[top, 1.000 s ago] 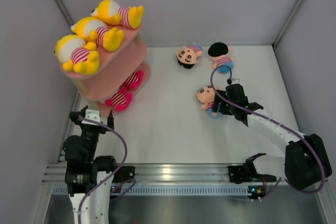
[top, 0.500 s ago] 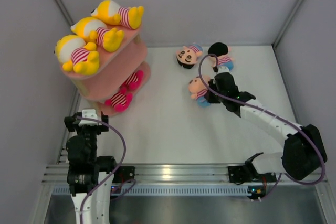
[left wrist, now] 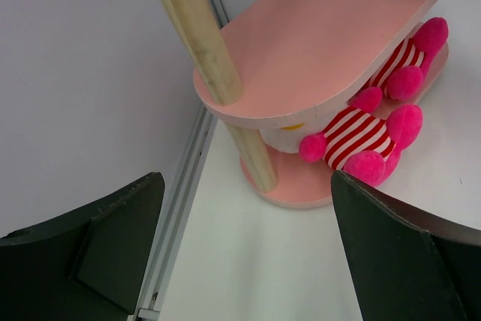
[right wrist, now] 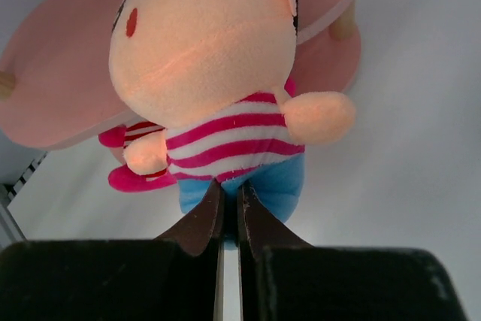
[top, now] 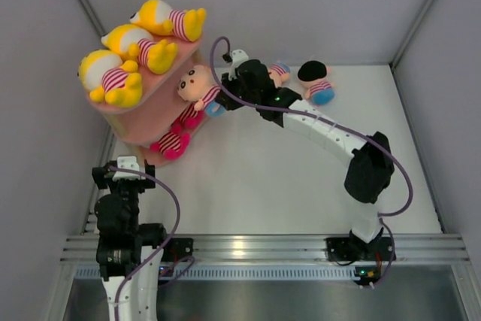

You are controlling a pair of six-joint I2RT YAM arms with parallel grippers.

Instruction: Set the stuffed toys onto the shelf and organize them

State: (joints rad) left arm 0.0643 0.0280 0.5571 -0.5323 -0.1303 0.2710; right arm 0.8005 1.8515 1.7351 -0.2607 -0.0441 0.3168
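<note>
The pink three-tier shelf (top: 150, 122) stands at the back left. Three yellow stuffed toys (top: 139, 43) lie on its top board and two magenta ones (top: 171, 143) on the bottom board. My right gripper (top: 224, 95) is shut on the blue bottom of a pink-faced toy (top: 197, 88), holding it in the air at the edge of the middle board. In the right wrist view that toy (right wrist: 218, 73) hangs upright above my right gripper (right wrist: 229, 201), with the shelf (right wrist: 60, 88) behind it. My left gripper (left wrist: 248, 186) is open and empty, raised in front of the shelf's foot (left wrist: 301, 186).
Two more pink-faced toys lie at the back of the table: one (top: 279, 71) half hidden behind my right arm, one (top: 316, 82) showing its black hair. A wooden post (left wrist: 199, 35) and a magenta toy (left wrist: 361, 137) are just ahead of the left gripper. Walls close in on three sides.
The right gripper shut on the pink-faced toy on the right of the table, lifted it and swung it left to the shelf. The left arm drew back slightly, then held still.
</note>
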